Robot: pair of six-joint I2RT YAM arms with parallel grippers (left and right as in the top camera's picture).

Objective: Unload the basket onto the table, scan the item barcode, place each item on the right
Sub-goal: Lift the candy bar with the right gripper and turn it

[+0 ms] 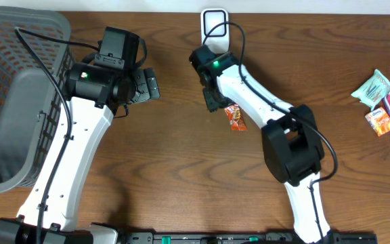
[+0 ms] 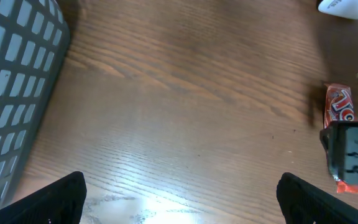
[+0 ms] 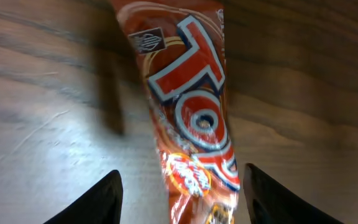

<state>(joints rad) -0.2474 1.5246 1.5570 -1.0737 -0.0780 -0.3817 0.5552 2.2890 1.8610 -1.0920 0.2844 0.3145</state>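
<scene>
Snack bar [image 3: 191,112] lying flat on the tabletop [image 1: 175,176], near the middle, under the right claw [image 1: 215,102].

At the far left stands a grey mesh basket [image 1: 19,102]. Beside it the left claw [image 2: 179,186] hangs over bare wood, spread wide and holding nothing. A white device [image 1: 214,24] sits at the far edge, with the right claw just in front of it. This claw is also spread, its fingers [image 3: 98,199] on either side of the bar and clear of the wrapper. The wrapper is glossy red-orange and long and narrow. It carries big red letters outlined in white and blue, a small dark crest at one end and a round yellow badge further along. No barcode shows on the upturned face. Well apart at the right edge lie a few other snack packets [image 1: 384,102].
</scene>
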